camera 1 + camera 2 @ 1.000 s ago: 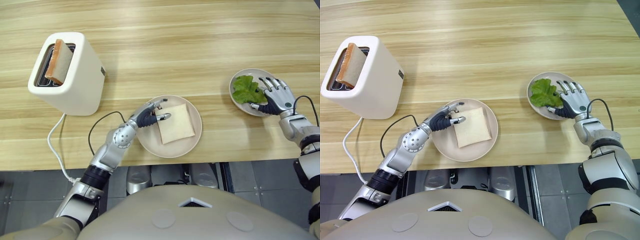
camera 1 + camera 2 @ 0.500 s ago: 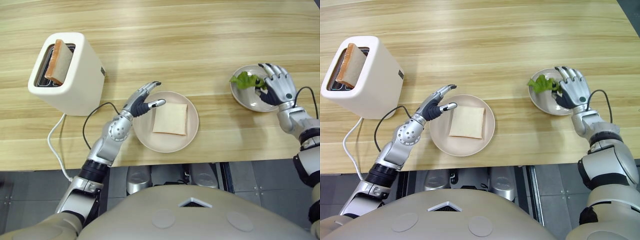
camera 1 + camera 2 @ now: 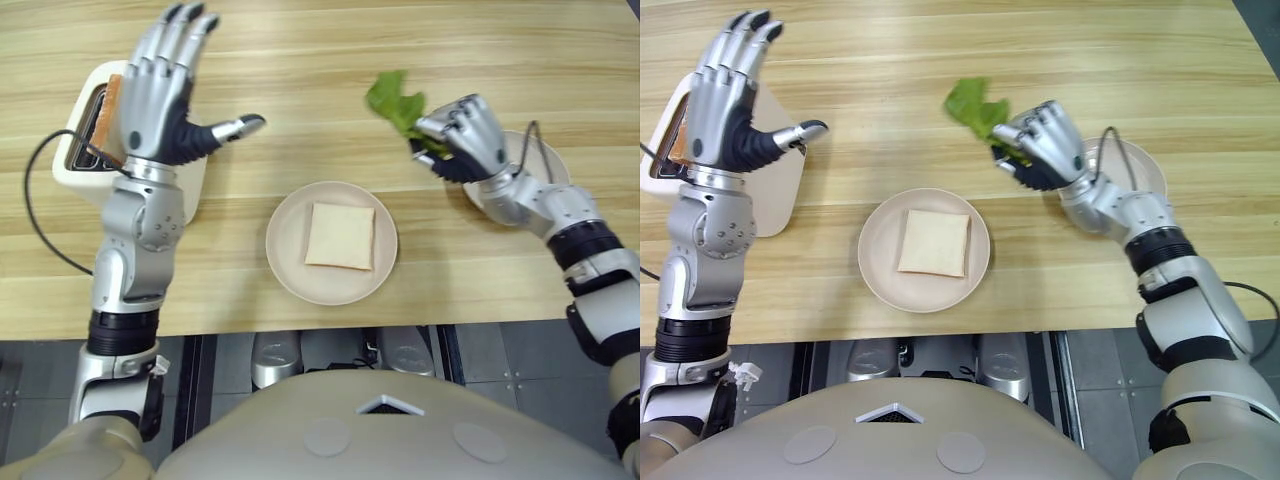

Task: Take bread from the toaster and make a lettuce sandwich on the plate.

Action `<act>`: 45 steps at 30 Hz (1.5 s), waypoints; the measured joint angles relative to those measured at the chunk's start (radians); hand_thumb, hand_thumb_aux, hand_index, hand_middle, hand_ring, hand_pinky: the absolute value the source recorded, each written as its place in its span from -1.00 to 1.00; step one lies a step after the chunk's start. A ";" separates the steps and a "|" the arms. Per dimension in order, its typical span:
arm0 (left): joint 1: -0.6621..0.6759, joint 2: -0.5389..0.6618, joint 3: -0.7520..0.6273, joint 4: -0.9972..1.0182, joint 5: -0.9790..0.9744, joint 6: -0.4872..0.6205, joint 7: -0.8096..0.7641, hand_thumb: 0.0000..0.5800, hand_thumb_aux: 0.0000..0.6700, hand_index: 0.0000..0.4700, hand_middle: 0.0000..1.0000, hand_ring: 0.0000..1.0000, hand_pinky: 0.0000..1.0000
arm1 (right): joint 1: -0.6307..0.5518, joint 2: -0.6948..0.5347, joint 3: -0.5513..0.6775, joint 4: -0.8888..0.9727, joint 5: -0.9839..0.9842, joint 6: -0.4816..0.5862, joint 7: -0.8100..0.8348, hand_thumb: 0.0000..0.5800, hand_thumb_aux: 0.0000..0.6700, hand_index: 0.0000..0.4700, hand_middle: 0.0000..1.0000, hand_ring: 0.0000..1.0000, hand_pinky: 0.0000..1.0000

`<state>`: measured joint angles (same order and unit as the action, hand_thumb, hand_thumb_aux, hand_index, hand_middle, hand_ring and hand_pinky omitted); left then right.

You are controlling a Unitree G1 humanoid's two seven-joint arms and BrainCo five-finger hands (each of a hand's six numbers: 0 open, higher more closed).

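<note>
— What are the fingers of the right hand doing?
— The fingers [image 3: 452, 122] of the right hand [image 3: 472, 140] are curled tight on a ruffled green lettuce leaf [image 3: 393, 98]. The leaf sticks out from the fist toward the left and far side.
— Where is that hand?
— Just left of a small round beige dish [image 3: 555, 170] on the right. The leaf is over bare light wooden tabletop [image 3: 330, 60], to the far right of the round beige plate [image 3: 285, 250].
— And on that plate?
— One square slice of pale bread [image 3: 340, 236] lies flat on it, near the table's near edge.
— The left side?
— The left hand [image 3: 150, 100] holds nothing, with its fingers [image 3: 185, 25] straight and spread apart. It is raised in front of the white box-shaped toaster [image 3: 780, 195] at the far left. A brown-crusted slice [image 3: 109, 115] stands in the slot, partly hidden by the hand.
</note>
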<state>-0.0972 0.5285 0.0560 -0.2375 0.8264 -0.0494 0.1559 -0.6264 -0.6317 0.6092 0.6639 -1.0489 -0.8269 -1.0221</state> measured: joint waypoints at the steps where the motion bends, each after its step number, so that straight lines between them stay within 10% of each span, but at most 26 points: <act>1: 0.004 0.009 0.007 0.015 0.018 0.019 0.007 -1.00 -1.00 -1.00 -1.00 -1.00 -1.00 | 0.000 0.015 0.009 -0.008 -0.010 -0.003 0.008 1.00 1.00 0.96 1.00 1.00 1.00; 22: 0.113 0.084 0.147 0.200 0.009 0.257 0.031 -1.00 -1.00 -1.00 -1.00 -1.00 -1.00 | 0.008 0.105 0.199 0.040 -0.145 -0.075 0.097 1.00 1.00 0.96 1.00 1.00 1.00; 24: 0.115 0.082 0.146 0.206 -0.016 0.263 0.008 -0.28 -0.60 -0.61 -1.00 -1.00 -1.00 | 0.013 0.105 0.199 0.042 -0.143 -0.078 0.115 1.00 1.00 0.96 1.00 1.00 1.00; 25: 0.116 0.082 0.145 0.212 -0.024 0.264 -0.002 -0.28 -0.60 -0.61 -1.00 -1.00 -1.00 | 0.013 0.106 0.199 0.046 -0.139 -0.080 0.127 1.00 1.00 0.96 1.00 1.00 1.00; 26: 0.116 0.082 0.145 0.216 -0.036 0.263 -0.012 0.96 0.71 0.67 -1.00 -1.00 -1.00 | 0.013 0.108 0.200 0.055 -0.138 -0.083 0.138 0.89 0.52 0.49 0.00 0.00 0.00; 27: 0.116 0.082 0.143 0.219 -0.052 0.263 -0.022 1.00 1.00 0.96 -1.00 -1.00 -1.00 | 0.014 0.110 0.200 0.068 -0.135 -0.087 0.157 0.55 0.05 0.03 -1.00 -1.00 -1.00; 28: 0.116 0.082 0.141 0.219 -0.056 0.262 -0.028 1.00 1.00 0.96 -1.00 -1.00 -1.00 | 0.015 0.110 0.200 0.075 -0.130 -0.089 0.172 -1.00 -1.00 -1.00 -1.00 -1.00 -1.00; 39: 0.095 0.074 0.128 0.208 -0.131 0.238 -0.029 1.00 1.00 0.96 -1.00 -1.00 -1.00 | 0.022 0.116 0.187 0.101 -0.079 -0.088 0.234 -1.00 -1.00 -1.00 -1.00 -1.00 -1.00; 40: 0.095 0.072 0.128 0.205 -0.132 0.237 -0.021 1.00 1.00 0.96 -0.60 -0.60 -0.60 | 0.022 0.116 0.184 0.101 -0.073 -0.089 0.234 -1.00 -1.00 -1.00 -1.00 -1.00 -1.00; 42: 0.091 0.058 0.143 0.179 -0.134 0.229 0.013 1.00 1.00 0.96 1.00 1.00 1.00 | 0.022 0.115 0.170 0.100 -0.064 -0.089 0.233 -1.00 -1.00 -1.00 -1.00 -1.00 -1.00; 45: 0.063 0.052 0.180 0.111 -0.133 0.207 0.078 1.00 1.00 0.96 1.00 1.00 1.00 | 0.022 0.114 0.152 0.098 -0.045 -0.089 0.231 -1.00 -1.00 -1.00 -1.00 -1.00 -1.00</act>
<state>-0.0339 0.5808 0.2358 -0.1263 0.6933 0.1576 0.2334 -0.6042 -0.5179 0.7611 0.7615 -1.0944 -0.9160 -0.7911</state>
